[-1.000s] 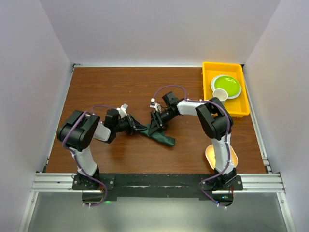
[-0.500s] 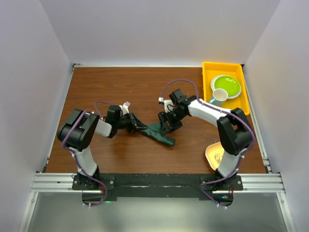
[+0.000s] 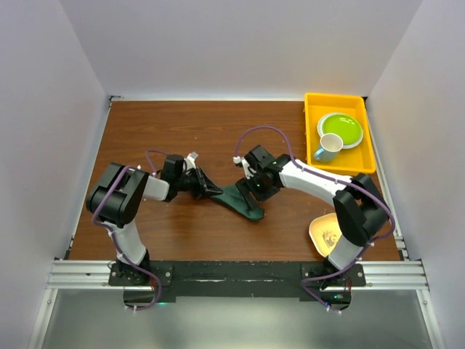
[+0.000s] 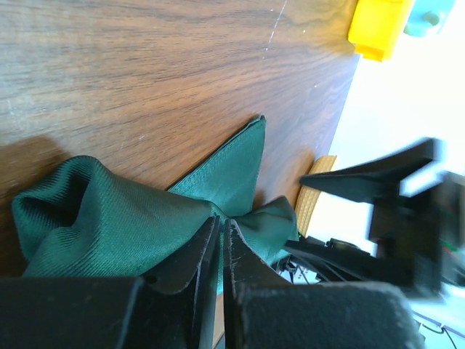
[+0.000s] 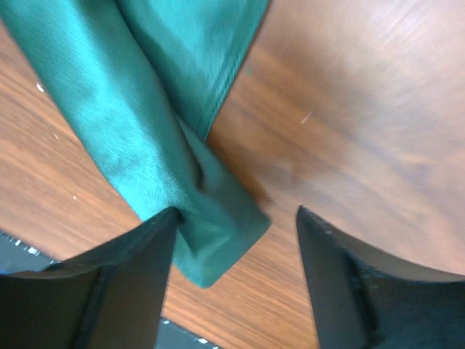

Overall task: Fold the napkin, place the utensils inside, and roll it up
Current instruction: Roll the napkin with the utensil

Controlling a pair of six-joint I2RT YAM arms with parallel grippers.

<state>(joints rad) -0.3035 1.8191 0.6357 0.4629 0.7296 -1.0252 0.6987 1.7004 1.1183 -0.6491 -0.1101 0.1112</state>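
Nearest me, at the near edge of the table toward its right side, a pale orange plate sits partly hidden behind the right arm. Further in, about mid-table, the napkin lies bunched into a crumpled dark green strip, not spread flat. My left gripper comes in low from the left. Its wrist view shows the two jaws pressed together on a gathered fold of the cloth, with fabric puffing out on either side of the pinch. My right gripper hangs over the napkin's right part. Its wrist view shows the jaws spread wide — one finger at a folded corner of the cloth, the other over bare wood — gripping nothing. In the far right corner stands the yellow tray. It holds a lime green plate and a pale cup that touches the plate's near rim.
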